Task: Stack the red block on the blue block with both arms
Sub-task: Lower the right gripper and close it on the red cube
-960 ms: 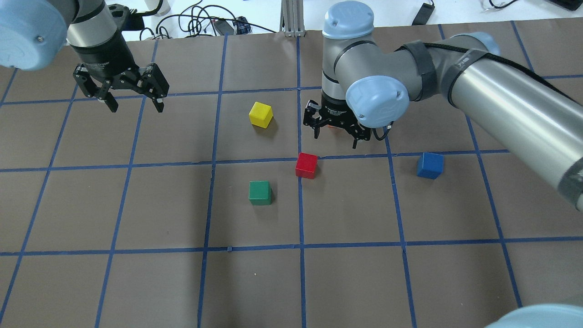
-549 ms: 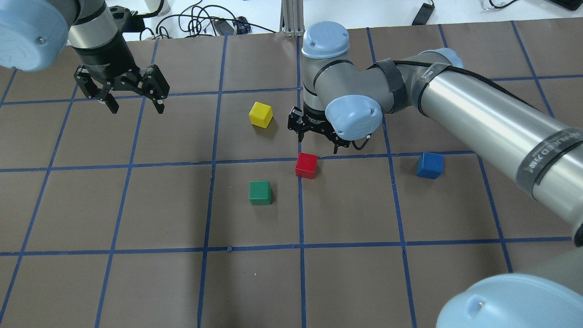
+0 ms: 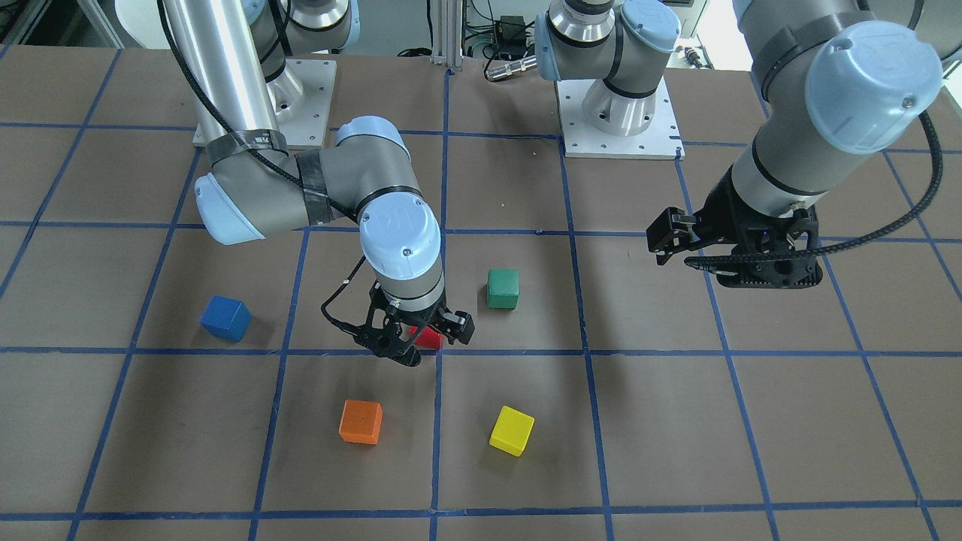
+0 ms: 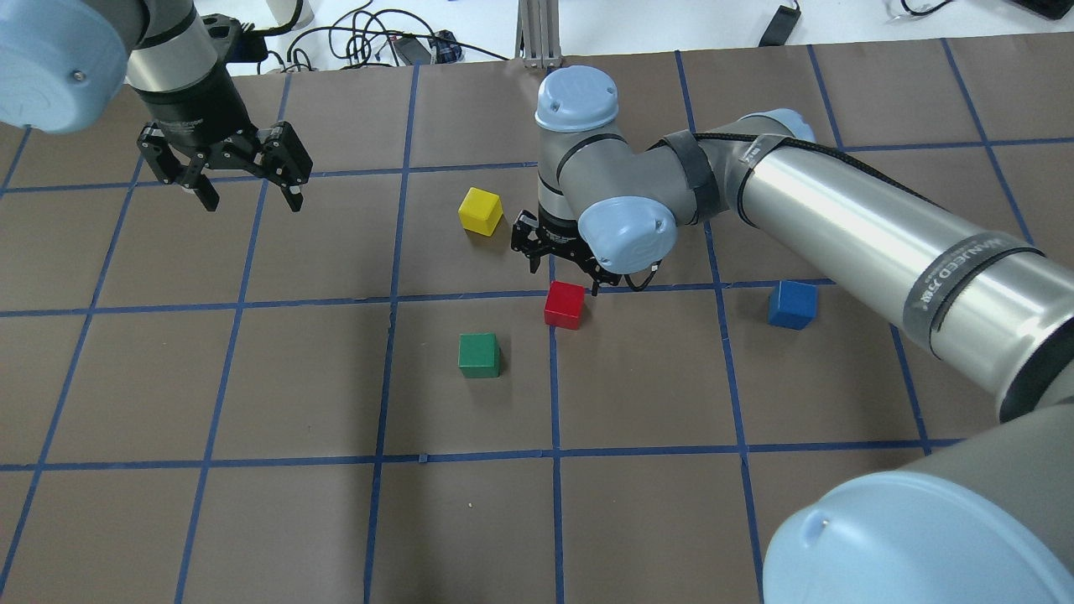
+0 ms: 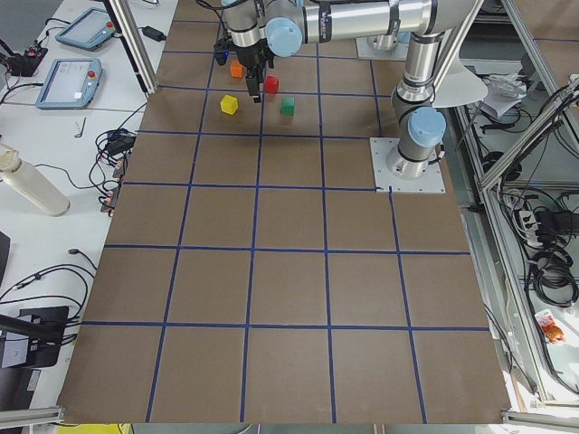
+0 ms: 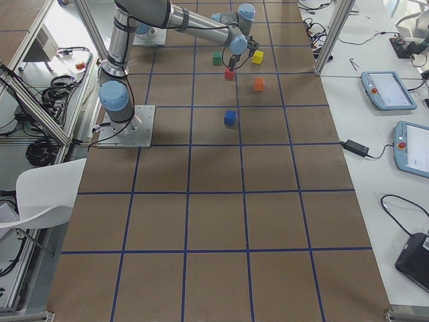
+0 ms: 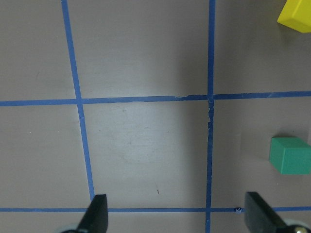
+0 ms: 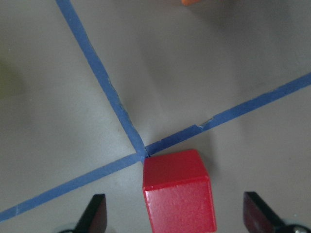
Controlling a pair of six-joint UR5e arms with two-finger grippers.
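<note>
The red block (image 4: 564, 304) lies on the brown table near a crossing of blue tape lines. My right gripper (image 4: 564, 278) is open and hovers just over it. In the right wrist view the red block (image 8: 178, 196) sits between the two fingers (image 8: 97, 216), with a gap on each side. In the front view the gripper partly hides the red block (image 3: 431, 339). The blue block (image 4: 792, 304) lies apart, to the right of the red one. My left gripper (image 4: 252, 198) is open and empty, raised at the far left.
A yellow block (image 4: 481, 210) lies just left of my right gripper and a green block (image 4: 479, 355) lies in front of the red one, to its left. An orange block (image 3: 361, 421) lies beyond the red block, hidden by my right arm in the overhead view.
My right gripper has moved left and towards the red block, and now hangs over it. The left arm and all the blocks have stayed put.
</note>
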